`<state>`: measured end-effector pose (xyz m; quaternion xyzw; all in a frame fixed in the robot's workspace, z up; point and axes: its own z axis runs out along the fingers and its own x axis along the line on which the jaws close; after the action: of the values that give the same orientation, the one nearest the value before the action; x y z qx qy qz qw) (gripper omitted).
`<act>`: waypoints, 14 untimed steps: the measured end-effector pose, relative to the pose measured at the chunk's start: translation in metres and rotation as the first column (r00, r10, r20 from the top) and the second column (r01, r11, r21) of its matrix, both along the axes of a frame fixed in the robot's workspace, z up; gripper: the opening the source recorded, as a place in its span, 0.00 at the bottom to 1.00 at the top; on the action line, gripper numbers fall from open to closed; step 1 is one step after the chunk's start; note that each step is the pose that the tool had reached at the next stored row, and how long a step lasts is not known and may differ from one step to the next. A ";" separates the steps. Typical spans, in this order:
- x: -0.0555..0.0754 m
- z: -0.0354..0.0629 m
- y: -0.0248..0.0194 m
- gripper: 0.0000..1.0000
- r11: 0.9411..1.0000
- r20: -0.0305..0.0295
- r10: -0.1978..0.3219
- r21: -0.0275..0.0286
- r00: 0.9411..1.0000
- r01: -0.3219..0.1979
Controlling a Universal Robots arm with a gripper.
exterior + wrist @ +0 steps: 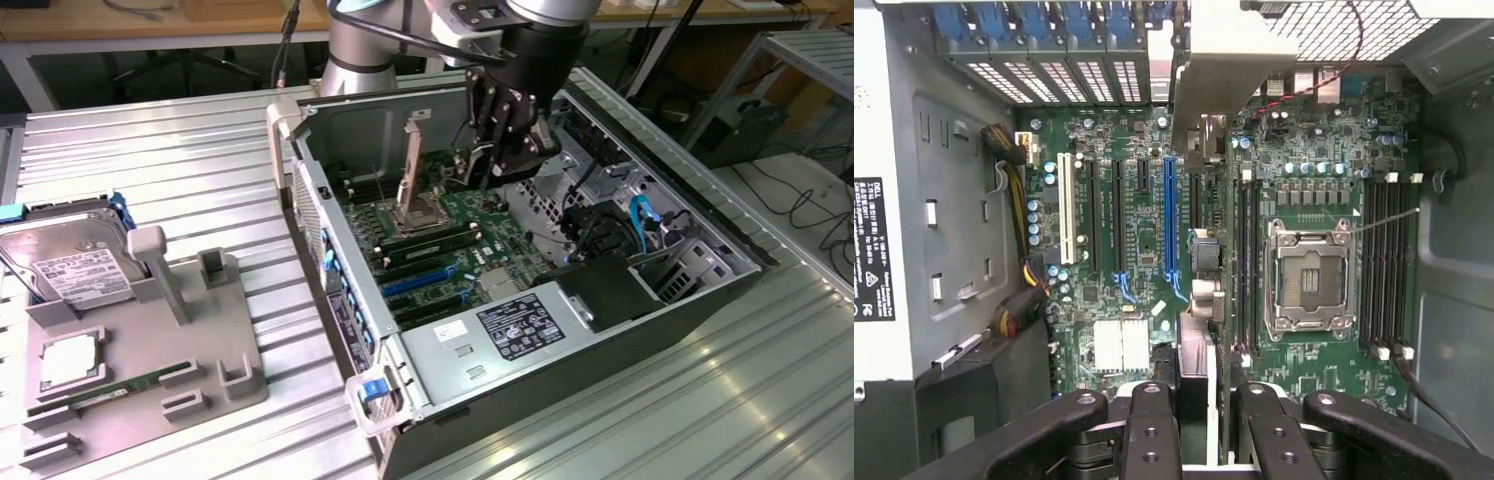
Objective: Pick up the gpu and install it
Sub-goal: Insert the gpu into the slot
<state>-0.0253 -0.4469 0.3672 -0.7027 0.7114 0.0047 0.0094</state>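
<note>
Pinched narrowly by the gripper (497,165) (1194,440) on the gpu (467,165) (1199,340), with a black finger (1150,430) on either side of the thin card. Hung edge-on over the green motherboard (1139,215) inside the open computer case (441,400). Showed only a dark slim edge and a pale metal end bracket toward the case's rear wall. Hovered beside the long blue slot (1171,220), between it and the processor socket (1309,275). Carried no readable brand. Bore print too small to read on the black label (521,330) on the grey cover inside the case. Lay well apart on the exterior view's left: a hard drive (74,260) with a white label, on a grey holder (147,380).
</note>
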 end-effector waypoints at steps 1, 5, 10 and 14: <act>0.000 -0.0003 0.0000 0.28 1.000 0.000 0.000 0.000 1.000 0.000; 0.000 -0.0015 0.0000 0.28 1.000 0.000 0.000 0.000 1.000 0.000; 0.000 -0.0030 0.0000 0.28 1.000 0.000 0.000 0.000 1.000 0.000; 0.000 -0.0046 0.0000 0.28 1.000 0.000 0.000 0.000 1.000 0.000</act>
<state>-0.0256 -0.4469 0.3626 -0.7027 0.7114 0.0047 0.0094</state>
